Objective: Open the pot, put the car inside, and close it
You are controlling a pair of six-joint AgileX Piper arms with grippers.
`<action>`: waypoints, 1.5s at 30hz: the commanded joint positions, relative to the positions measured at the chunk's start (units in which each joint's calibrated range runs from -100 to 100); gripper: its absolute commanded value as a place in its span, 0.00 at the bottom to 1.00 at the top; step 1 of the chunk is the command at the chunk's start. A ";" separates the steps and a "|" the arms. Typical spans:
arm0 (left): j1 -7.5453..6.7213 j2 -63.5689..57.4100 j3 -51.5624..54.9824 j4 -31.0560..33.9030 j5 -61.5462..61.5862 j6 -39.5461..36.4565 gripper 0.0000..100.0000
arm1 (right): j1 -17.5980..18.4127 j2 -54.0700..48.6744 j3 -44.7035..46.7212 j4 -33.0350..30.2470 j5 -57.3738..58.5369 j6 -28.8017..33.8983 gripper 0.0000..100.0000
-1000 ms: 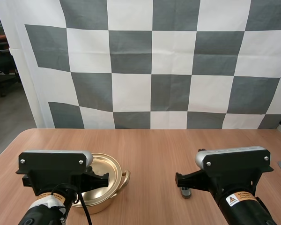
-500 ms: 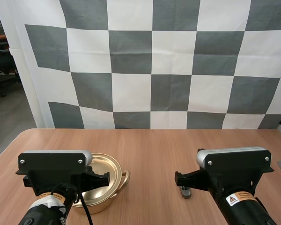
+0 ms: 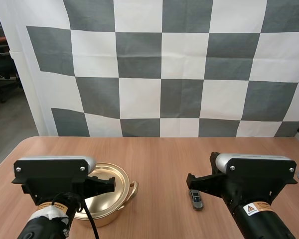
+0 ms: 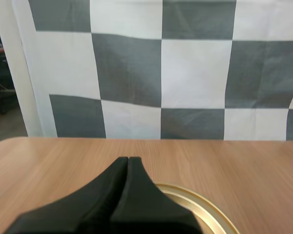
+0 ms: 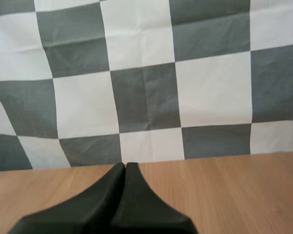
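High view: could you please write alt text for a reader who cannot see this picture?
A gold pot sits on a wooden table at the left, partly hidden behind the left arm, and a small grey toy car lies on the table close beside the right arm. Both arms reach forward from the near edge.

A light brown wooden table [image 3: 164, 159] with a fine lengthwise grain and a rounded far-left corner fills the foreground. Two things rest directly on it, well apart. Toward the near left stands a shiny gold-coloured pot [image 3: 112, 181] – round and shallow, with a curved handle [image 3: 134, 190] on its right side, its left part hidden. Right of centre lies a small grey toy car [image 3: 196, 199] – set lengthwise, its nose pointing away or toward the viewer, which one cannot be told. Bare wood separates the two.
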 commanded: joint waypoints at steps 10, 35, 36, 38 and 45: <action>-0.05 0.00 0.00 0.05 -54.40 1.07 0.00 | 0.02 0.00 0.00 -8.56 -56.40 -6.86 0.00; -0.05 24.61 -48.73 4.56 70.22 -1.75 0.15 | 0.02 2.93 -17.98 -6.88 17.84 -1.42 0.00; -0.05 28.24 -52.39 4.41 77.37 -2.37 0.19 | 0.02 2.93 -17.98 -6.88 19.84 -1.42 0.00; -0.05 35.01 -58.68 3.88 81.82 -2.70 0.24 | 0.02 2.93 -17.98 -6.77 25.13 -1.42 0.00; -0.05 46.50 -63.04 5.68 81.82 -4.31 0.31 | 0.02 2.93 -17.98 -6.39 30.38 -1.42 0.00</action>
